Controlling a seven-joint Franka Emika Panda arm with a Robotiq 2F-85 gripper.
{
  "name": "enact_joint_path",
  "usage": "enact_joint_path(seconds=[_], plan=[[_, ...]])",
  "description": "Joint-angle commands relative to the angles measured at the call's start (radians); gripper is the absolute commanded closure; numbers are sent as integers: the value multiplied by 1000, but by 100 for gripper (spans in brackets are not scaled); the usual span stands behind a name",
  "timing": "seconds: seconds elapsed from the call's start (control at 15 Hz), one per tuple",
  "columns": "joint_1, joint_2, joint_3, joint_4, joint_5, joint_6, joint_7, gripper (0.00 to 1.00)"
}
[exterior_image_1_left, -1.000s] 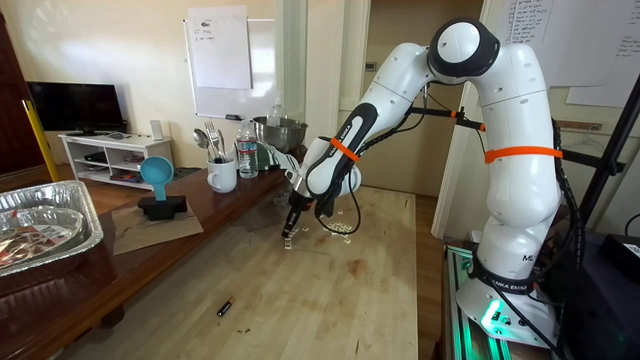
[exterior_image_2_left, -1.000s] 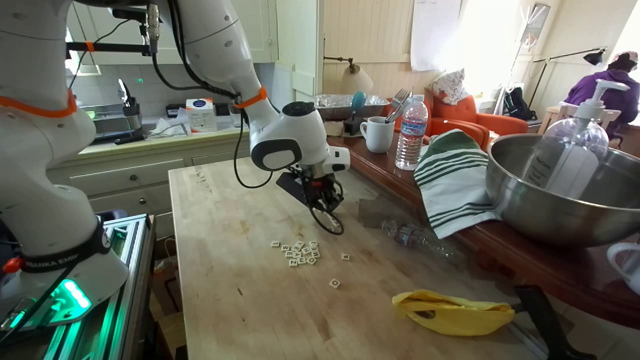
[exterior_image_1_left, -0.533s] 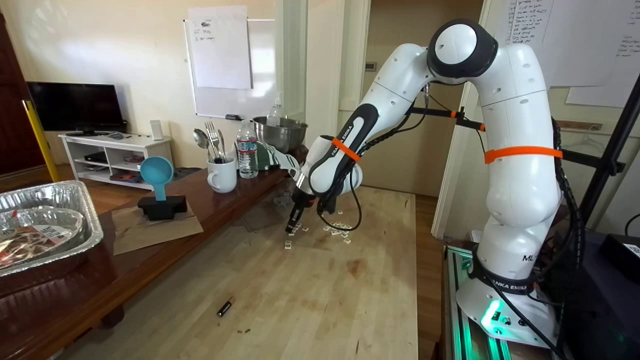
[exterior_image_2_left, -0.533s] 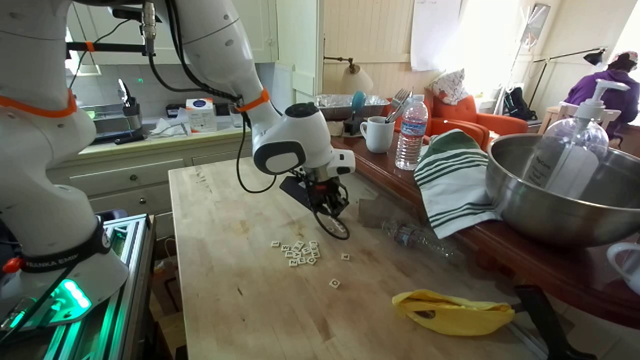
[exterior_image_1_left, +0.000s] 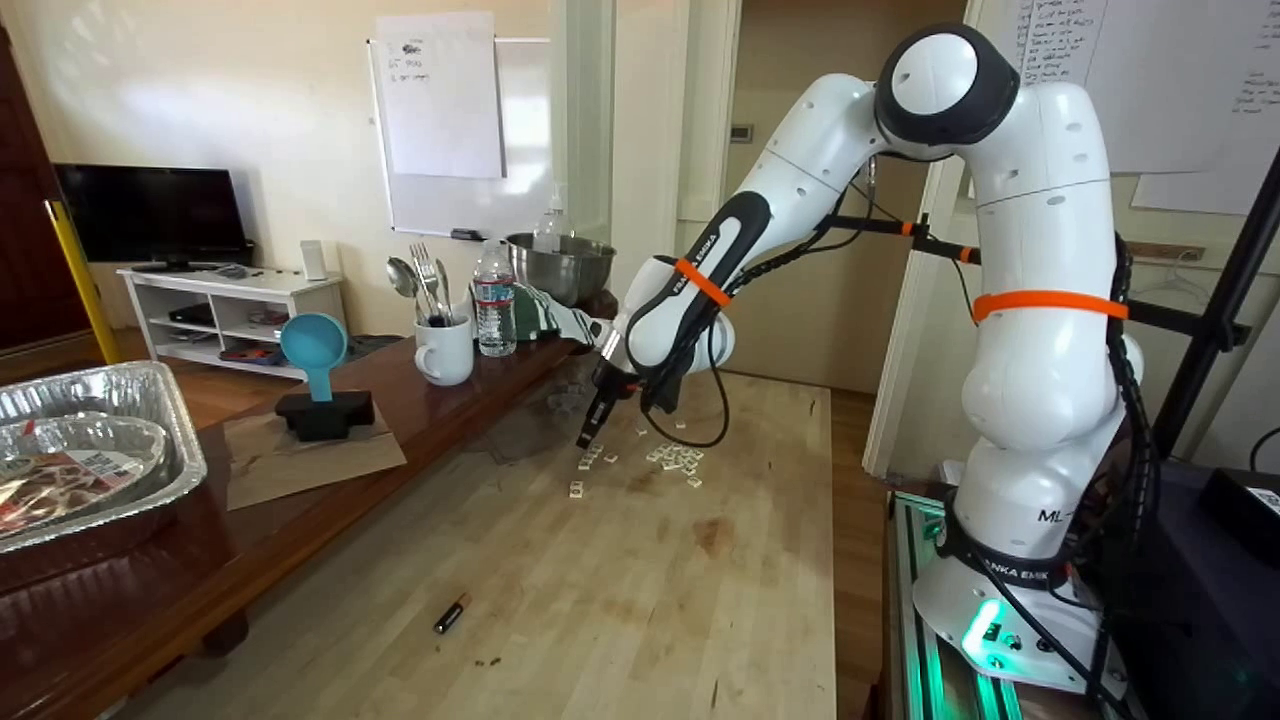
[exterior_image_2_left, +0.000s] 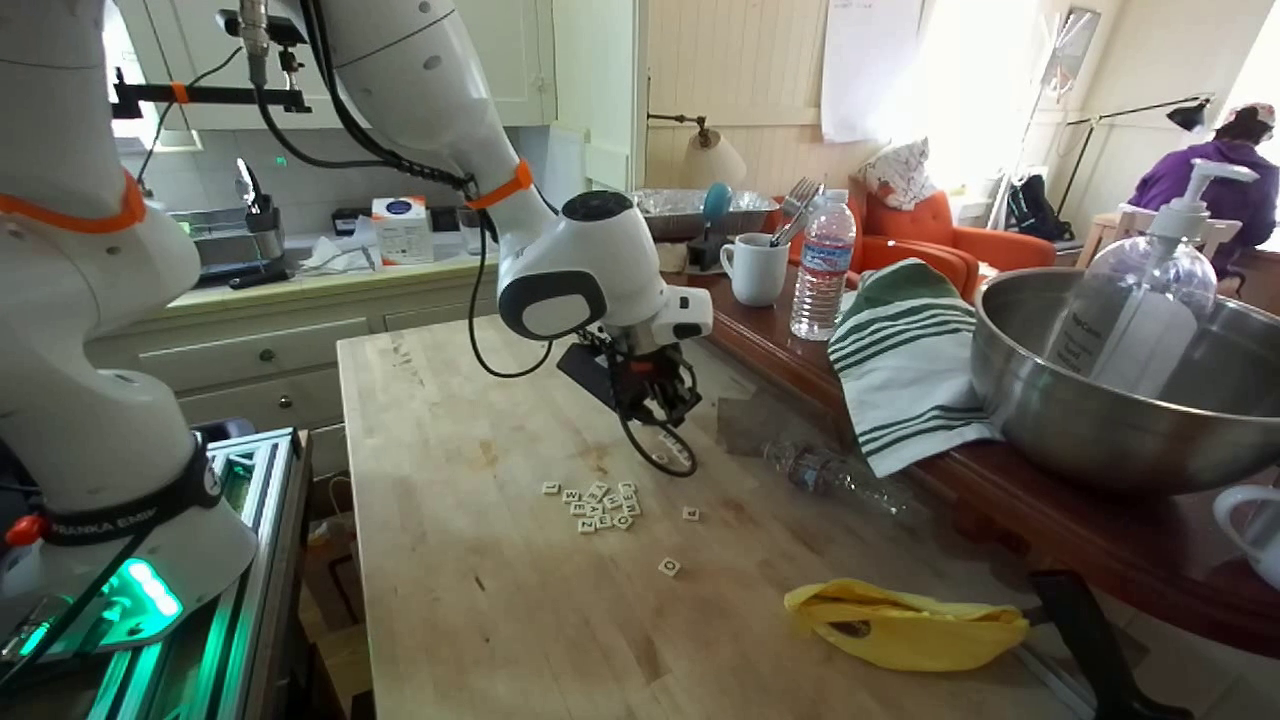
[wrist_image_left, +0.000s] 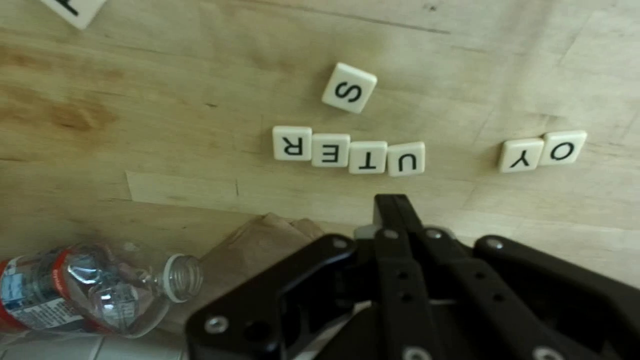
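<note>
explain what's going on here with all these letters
A robot arm holds its hand shut over a wooden table, nothing seen between the fingertips. By the hand, letter tiles U, T, E and R form a row, with Y and O side by side. S lies apart, and a cluster of more tiles lies nearby.

I count eight letter tiles (wrist_image_left: 330, 150) in the wrist view, one of them cut by its edge, while a tile cluster (exterior_image_2_left: 603, 508) is too tightly bunched for me to number. Around the room there are two white mugs (exterior_image_2_left: 756, 272), two plastic water bottles (exterior_image_2_left: 823, 268), two foil trays (exterior_image_1_left: 183, 430), one steel bowl (exterior_image_2_left: 1110, 435), one pump dispenser (exterior_image_2_left: 1130, 325), one striped towel (exterior_image_2_left: 910, 365), one yellow banana-shaped object (exterior_image_2_left: 905, 628), one battery (exterior_image_1_left: 452, 613) and one blue scoop (exterior_image_1_left: 313, 342). I also see one television (exterior_image_1_left: 155, 215) and one person (exterior_image_2_left: 1190, 195), the cutlery (exterior_image_1_left: 426, 270) too crowded to tally.
</note>
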Motion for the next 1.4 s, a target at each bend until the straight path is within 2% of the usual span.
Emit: enact_joint_path(seconds=[0.0, 0.33, 0.87, 1.33], plan=[[-69, -56, 59, -61, 21, 10, -33, 100], [-106, -87, 83, -92, 14, -8, -41, 100], [-111, -99, 75, -109, 5, -18, -39, 100], [-110, -72, 53, -91, -27, -67, -102, 100]])
